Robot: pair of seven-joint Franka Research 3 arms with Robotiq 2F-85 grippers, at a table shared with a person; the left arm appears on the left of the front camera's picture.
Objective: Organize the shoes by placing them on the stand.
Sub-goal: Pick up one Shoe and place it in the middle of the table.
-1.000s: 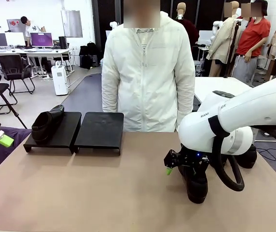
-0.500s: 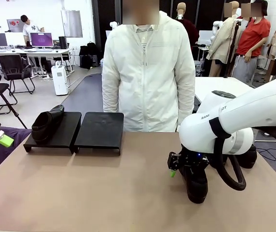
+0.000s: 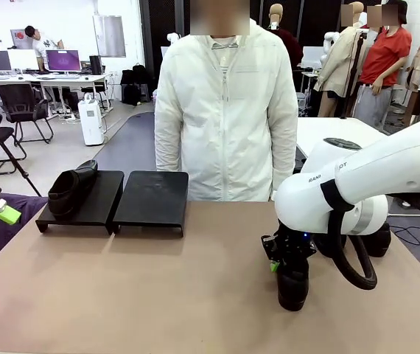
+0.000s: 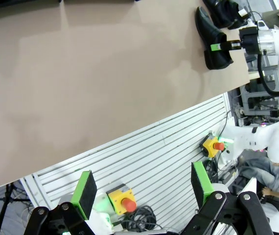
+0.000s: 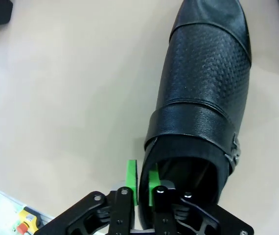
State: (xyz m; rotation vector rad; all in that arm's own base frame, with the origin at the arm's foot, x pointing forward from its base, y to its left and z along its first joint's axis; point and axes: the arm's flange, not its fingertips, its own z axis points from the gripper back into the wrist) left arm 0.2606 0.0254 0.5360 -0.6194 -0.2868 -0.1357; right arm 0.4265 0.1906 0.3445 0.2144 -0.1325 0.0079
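One black shoe (image 3: 70,189) lies on the left panel of the black stand (image 3: 153,200) at the table's far left. A second shoe (image 3: 292,286) sits on the tan table near the front right, and its perforated toe (image 5: 205,83) points away in the right wrist view. My right gripper (image 3: 276,264) comes down on its heel opening. The green pads (image 5: 131,180) are pinched on the shoe's side wall, one outside and one inside. In the left wrist view, two shoes (image 4: 212,40) lie at the table's far corner. My left gripper (image 4: 142,190) hangs open off the table's left side, its green pad (image 3: 4,214) in the front view.
A person in a white jacket (image 3: 225,110) stands at the far edge behind the stand. The stand's right panel (image 3: 153,193) is bare. Open tabletop (image 3: 136,287) stretches between the stand and my right arm (image 3: 357,192). A slatted metal platform and emergency-stop boxes (image 4: 122,200) lie below the left gripper.
My right gripper has closed onto the shoe's side wall and shifted slightly right. The shoe has turned a little under it. The left arm has not moved.
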